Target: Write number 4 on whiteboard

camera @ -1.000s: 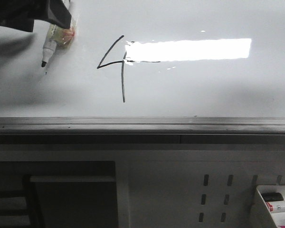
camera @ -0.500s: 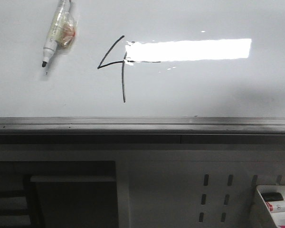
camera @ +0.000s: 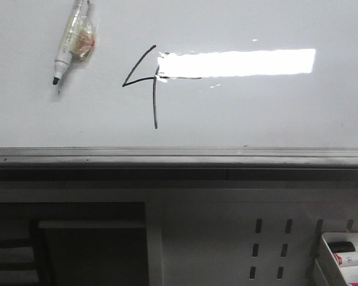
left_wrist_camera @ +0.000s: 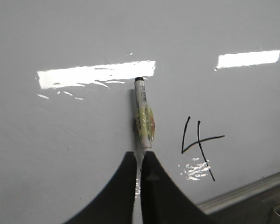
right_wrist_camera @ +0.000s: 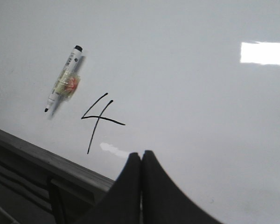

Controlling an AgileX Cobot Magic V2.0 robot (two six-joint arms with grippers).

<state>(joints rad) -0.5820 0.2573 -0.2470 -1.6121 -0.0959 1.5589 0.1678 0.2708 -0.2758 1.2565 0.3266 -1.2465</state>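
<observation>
Both tools (left_wrist_camera: 139,161) (right_wrist_camera: 141,161) closed, empty, handwritten number 4 (camera: 146,80) on whiteboard (camera: 256,113), marker (camera: 68,39) beside

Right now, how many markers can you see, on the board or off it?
3, perhaps more. One marker lies on the whiteboard, left of the number 4. Two more sit in the bin at lower right, partly cut off.

Uncapped marker (camera: 71,37); tray (camera: 331,257) holding more markers
</observation>
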